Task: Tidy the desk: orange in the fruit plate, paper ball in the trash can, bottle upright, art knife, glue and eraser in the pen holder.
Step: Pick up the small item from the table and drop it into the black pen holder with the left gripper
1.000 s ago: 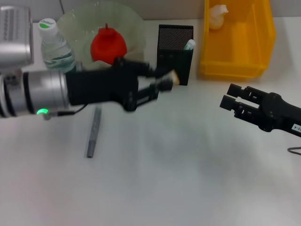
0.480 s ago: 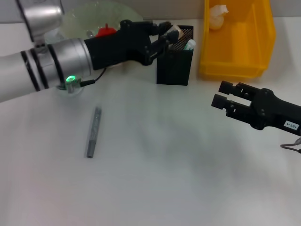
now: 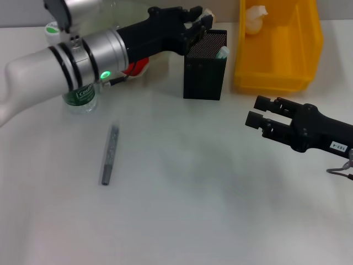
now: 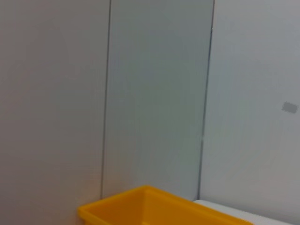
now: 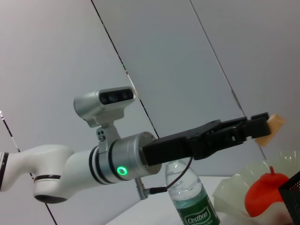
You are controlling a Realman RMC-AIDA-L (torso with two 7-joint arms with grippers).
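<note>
So I've got the eraser [image 5: 273, 125] pinched between the fingertips of my left gripper [image 3: 201, 21], clamped on it good, and I'm holding it up above the back rim of the pen holder [image 3: 204, 65]. The trick here, I reckon, is to get the eraser centred over the open mouth before letting go, since the box is narrow and there's already something white and green poking out of it on the far side from my fingers; drop it off-centre and it probably bounces off the mesh rim onto the desk [image 3: 182, 210]. So the holder sits just below and slightly ahead of my fingertips, and I'd nudge forward a touch, then dip low before releasing. My right gripper [image 3: 255, 110] hangs idle off to the side, fingers apart, holding nothing. Behind my left arm are the bottle [image 3: 77, 91], standing up, and the orange [image 5: 265, 193] in the fruit plate [image 5: 234, 194]. The paper ball [image 3: 255, 17] sits in the trash can [image 3: 276, 72] beyond the holder.
</note>
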